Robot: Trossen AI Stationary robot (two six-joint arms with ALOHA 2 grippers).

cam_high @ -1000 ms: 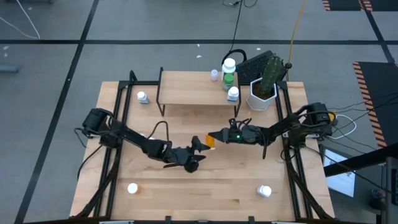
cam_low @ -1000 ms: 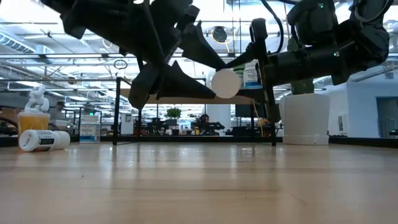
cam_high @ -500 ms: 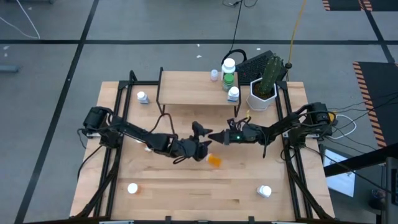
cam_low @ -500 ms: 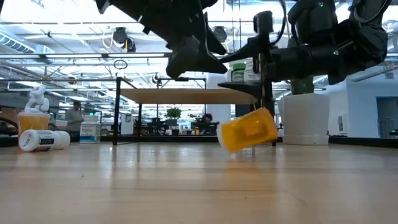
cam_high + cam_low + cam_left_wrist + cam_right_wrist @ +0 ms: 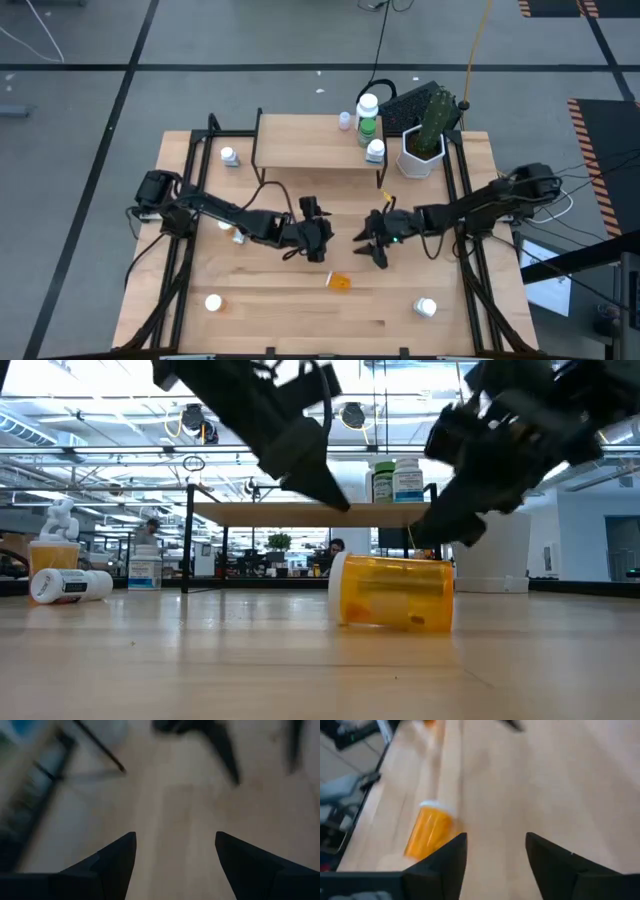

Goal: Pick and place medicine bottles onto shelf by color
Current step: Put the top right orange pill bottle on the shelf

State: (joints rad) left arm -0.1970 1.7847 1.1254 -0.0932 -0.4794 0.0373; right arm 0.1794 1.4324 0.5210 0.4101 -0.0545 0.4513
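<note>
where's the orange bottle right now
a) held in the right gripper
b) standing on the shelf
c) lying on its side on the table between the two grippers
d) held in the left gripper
c: the orange bottle lies on its side on the table, with the open left gripper and the open right gripper both off it and empty.

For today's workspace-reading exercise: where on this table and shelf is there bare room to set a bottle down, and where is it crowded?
The shelf top is bare along its left and middle; its right end is crowded by the green bottle and a white bottle. The table's front edge is free between the white bottles and. The centre is crowded: both grippers and the fallen orange bottle.
</note>
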